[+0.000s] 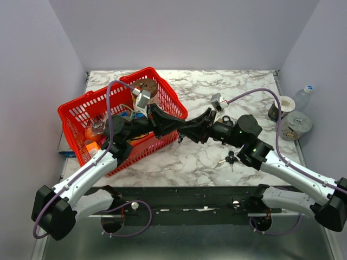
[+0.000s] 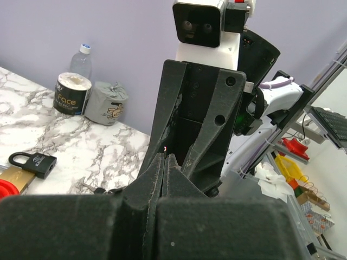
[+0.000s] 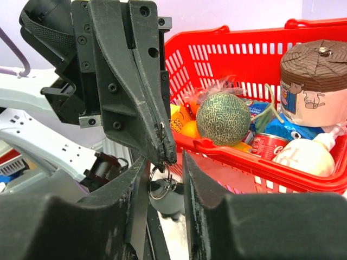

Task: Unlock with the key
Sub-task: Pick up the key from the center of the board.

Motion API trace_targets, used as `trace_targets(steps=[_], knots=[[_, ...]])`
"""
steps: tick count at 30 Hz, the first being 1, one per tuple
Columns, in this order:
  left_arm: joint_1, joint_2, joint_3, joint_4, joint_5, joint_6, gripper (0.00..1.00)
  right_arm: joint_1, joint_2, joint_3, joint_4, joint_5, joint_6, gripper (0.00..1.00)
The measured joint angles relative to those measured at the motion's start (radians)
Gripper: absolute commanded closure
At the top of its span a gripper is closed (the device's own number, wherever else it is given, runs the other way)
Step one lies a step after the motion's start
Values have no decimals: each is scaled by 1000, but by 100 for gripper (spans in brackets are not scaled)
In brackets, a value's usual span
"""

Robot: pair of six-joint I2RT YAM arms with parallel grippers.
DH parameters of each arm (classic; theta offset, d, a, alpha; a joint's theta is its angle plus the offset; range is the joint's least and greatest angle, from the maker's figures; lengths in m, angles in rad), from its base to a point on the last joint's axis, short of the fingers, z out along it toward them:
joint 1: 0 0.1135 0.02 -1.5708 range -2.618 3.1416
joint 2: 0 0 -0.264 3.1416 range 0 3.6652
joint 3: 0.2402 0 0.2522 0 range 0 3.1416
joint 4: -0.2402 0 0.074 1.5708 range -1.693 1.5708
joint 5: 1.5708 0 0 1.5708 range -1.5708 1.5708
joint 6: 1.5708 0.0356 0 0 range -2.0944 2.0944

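Observation:
My left gripper point(image 3: 165, 156) is shut on a metal key ring point(image 3: 158, 183), and a black-headed key point(image 3: 169, 196) hangs from the ring below its tips. My right gripper point(image 3: 165, 162) faces it head-on, its jaws open on either side of the ring and key, with a gap on both sides. From above, the two grippers point(image 1: 183, 129) point(image 1: 192, 131) meet tip to tip over the middle of the marble table point(image 1: 238, 81). A black padlock point(image 2: 33, 162) lies flat on the marble. I cannot make it out in the top view.
A red basket point(image 1: 162, 89) with a melon point(image 3: 223, 118), a can and packets stands just left of the grippers. Another bunch of keys point(image 1: 230, 158) lies on the table under the right arm. A bottle point(image 1: 302, 97), a black-wrapped roll point(image 1: 282, 107) and a grey roll point(image 1: 296, 123) stand at the right edge.

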Motion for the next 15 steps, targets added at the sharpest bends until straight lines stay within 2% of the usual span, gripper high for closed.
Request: trace_targets(steps=[5,15], knots=[[0,-3,0,5,0,0,100,1,-15,-2,-1,22,-5,64],[0,-6,0,17,-1,0,100,2,-43,-9,0,33,-10,92]])
